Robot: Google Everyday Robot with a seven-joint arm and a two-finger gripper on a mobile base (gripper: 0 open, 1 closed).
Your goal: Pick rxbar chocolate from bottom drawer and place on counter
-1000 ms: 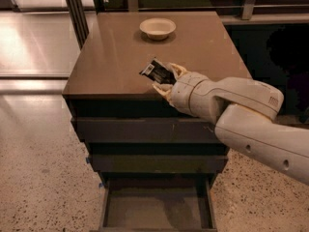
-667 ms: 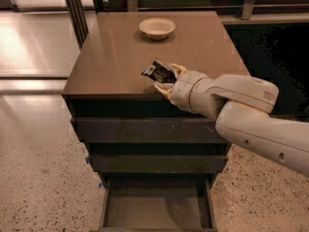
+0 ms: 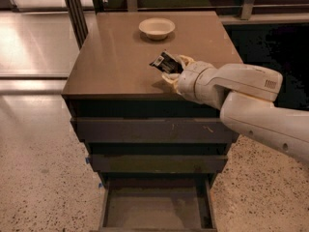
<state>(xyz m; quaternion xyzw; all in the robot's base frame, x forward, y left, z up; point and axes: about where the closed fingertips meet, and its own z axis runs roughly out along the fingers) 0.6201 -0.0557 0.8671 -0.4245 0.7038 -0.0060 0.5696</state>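
My gripper [image 3: 172,67] is over the front half of the counter [image 3: 111,62], reaching in from the right. It is shut on the rxbar chocolate [image 3: 162,62], a small black glossy bar with white markings that sticks out to the left, tilted and held just above the counter top. The bottom drawer [image 3: 154,209] stands pulled open at the foot of the cabinet, and its flat floor shows nothing in it.
A white bowl [image 3: 156,27] sits at the back middle of the counter. Two wider drawers [image 3: 149,129] above the bottom one are shut. Speckled floor lies left and right of the cabinet. A dark post [image 3: 75,8] stands at the back left.
The gripper with the bar has moved a little further back and to the right over the counter. The view has not shifted.
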